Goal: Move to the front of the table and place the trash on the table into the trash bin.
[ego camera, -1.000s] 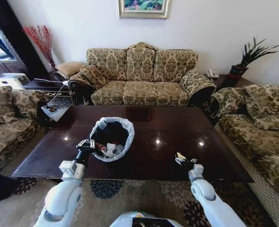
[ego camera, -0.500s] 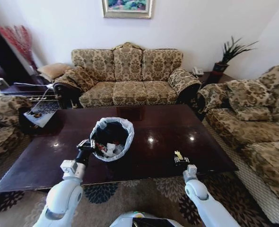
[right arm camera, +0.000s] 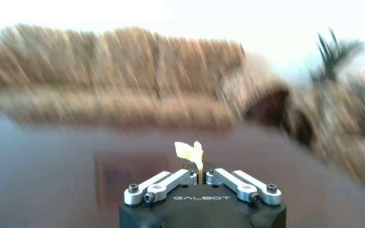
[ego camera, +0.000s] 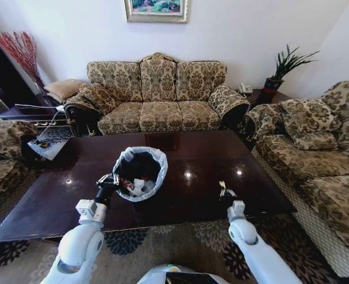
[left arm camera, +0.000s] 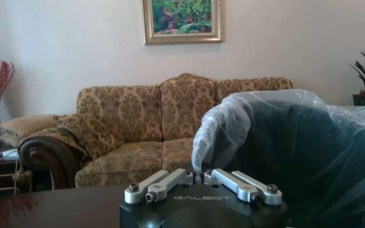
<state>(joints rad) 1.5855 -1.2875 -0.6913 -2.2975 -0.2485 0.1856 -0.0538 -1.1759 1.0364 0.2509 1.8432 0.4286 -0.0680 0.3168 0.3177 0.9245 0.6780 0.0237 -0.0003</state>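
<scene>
Left gripper (ego camera: 107, 179) jaws clamping trash bin (ego camera: 140, 173) rim, right gripper (ego camera: 225, 193) jaws pinching yellowish scrap (right arm camera: 189, 152) near table (ego camera: 251, 192) edge.

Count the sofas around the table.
3: one sofa behind the table, facing the robot; one along its right side; one on its left, partly cut off.

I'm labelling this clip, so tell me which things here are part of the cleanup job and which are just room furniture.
Job:
table
trash bin, left gripper shut on its liner
yellowish scrap in the right gripper

Just there:
sofa
potted plant
painting
</scene>
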